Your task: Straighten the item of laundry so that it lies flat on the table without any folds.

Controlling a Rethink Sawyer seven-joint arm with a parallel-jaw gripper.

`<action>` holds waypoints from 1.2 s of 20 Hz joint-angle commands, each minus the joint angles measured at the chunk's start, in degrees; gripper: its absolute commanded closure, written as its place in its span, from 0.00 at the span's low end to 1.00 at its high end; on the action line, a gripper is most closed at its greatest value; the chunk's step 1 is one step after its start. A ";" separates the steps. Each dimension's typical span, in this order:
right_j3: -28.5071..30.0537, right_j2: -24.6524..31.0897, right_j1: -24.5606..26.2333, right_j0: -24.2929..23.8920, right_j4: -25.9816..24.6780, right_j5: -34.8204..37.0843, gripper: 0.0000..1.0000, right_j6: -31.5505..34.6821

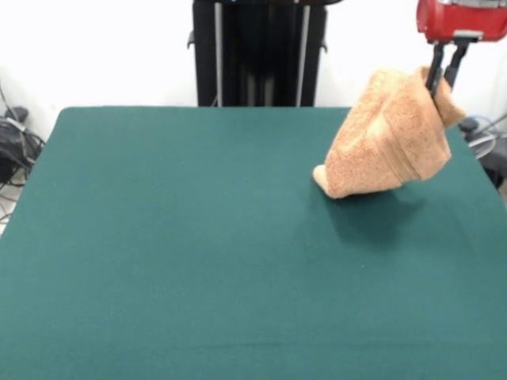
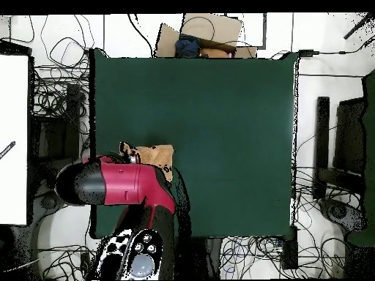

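Note:
The light orange-tan terry towel (image 1: 392, 134) hangs bunched and folded from my gripper (image 1: 442, 79) at the far right of the dark green table (image 1: 198, 237). The gripper's black fingers are shut on the towel's upper corner. The towel's lower end touches the table; the rest is lifted off it. In the overhead view the red and black arm (image 2: 121, 183) covers most of the towel (image 2: 156, 155), which shows near the table's left edge (image 2: 99, 132). No labels show, but a woven band does.
The black pedestal (image 1: 260, 51) stands behind the table's far edge. Cables (image 1: 16, 142) lie off the table's left side. A cardboard box (image 2: 205, 35) sits beyond the table's top edge in the overhead view.

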 commanded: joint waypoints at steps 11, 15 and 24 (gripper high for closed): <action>-6.56 -6.33 6.18 9.70 6.85 7.26 1.00 25.50; -7.14 -6.55 5.91 10.74 7.31 8.71 1.00 26.17; -6.40 -3.46 2.89 7.26 8.62 11.36 1.00 22.66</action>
